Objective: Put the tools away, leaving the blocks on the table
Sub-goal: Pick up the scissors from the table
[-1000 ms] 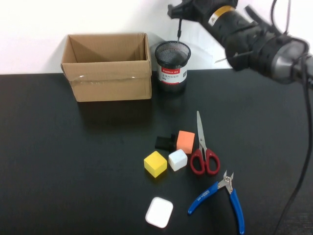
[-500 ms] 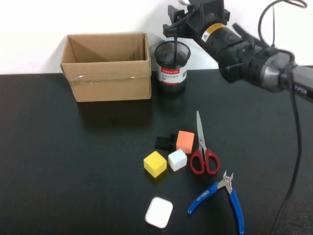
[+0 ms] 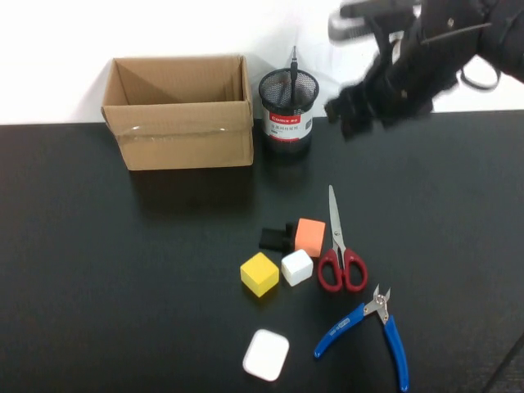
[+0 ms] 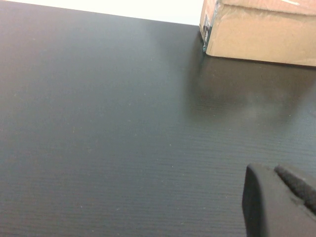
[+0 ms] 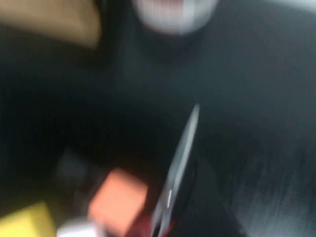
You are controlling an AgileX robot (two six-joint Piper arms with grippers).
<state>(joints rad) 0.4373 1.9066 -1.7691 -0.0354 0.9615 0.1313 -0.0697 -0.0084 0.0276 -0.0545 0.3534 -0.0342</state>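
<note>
- While the screwdriver (image 3: pixel 293 72) stands upright in the black mesh cup (image 3: pixel 288 99), the right gripper (image 3: pixel 354 112) hangs in the air to the cup's right, clear of it and holding nothing; its tips are partly spread.
- From the upper right corner of the high view the right arm reaches down and leftward, well above the bench (image 3: pixel 123 262).
- Only a dark corner of the left gripper (image 4: pixel 279 200) shows in its own wrist view, low over bare bench near the cardboard box (image 4: pixel 261 29); it is shut on nothing.
- Half a second ago the right gripper was directly above the cup with the screwdriver hanging from it; now the screwdriver sits in the cup and the gripper has pulled away to the right.
- Unmoved on the bench are the red-handled scissors (image 3: pixel 339 250), with the blue-handled pliers (image 3: pixel 372 332) just nearer the robot.
- Left of the scissors the blocks also lie as before: orange block (image 3: pixel 310 236), black block (image 3: pixel 276 238), white cube (image 3: pixel 297 267) and yellow cube (image 3: pixel 259 273), with a flat white square piece (image 3: pixel 266 354) nearer the robot.
</note>
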